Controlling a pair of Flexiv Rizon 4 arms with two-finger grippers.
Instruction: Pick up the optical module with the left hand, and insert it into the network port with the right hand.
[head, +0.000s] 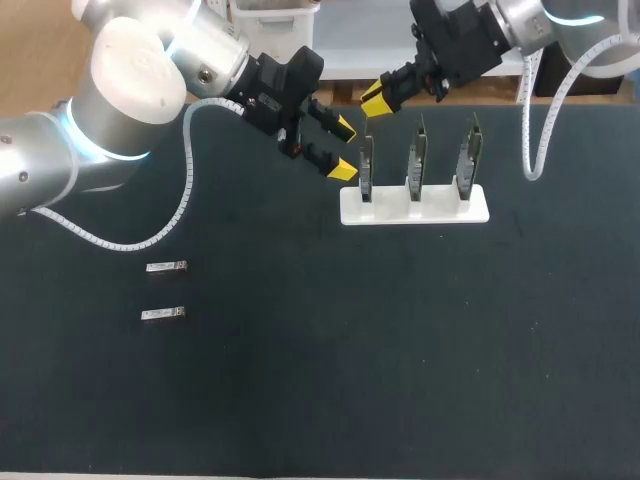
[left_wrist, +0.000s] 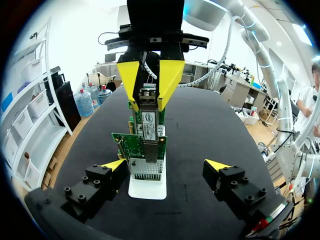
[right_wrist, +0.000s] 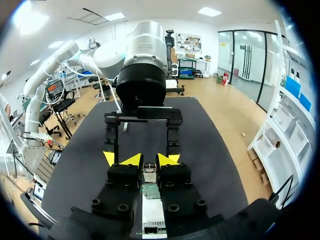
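Observation:
My right gripper (head: 375, 100) is shut on a silver optical module (left_wrist: 148, 114), held upright over the leftmost network card (head: 367, 165). The module's lower end meets the port on that green card (left_wrist: 145, 150); how deep it sits I cannot tell. In the right wrist view the module (right_wrist: 149, 172) is pinched between the right gripper's (right_wrist: 149, 161) yellow tips. My left gripper (head: 343, 149) hangs open just left of that card with nothing in it. Its fingertips (left_wrist: 116, 165) straddle the card without touching it.
A white stand (head: 440, 207) at the back holds three upright network cards; the middle card (head: 416, 160) and right card (head: 468, 155) stand free. Two spare optical modules (head: 166, 267) (head: 164, 314) lie on the black tabletop at the left.

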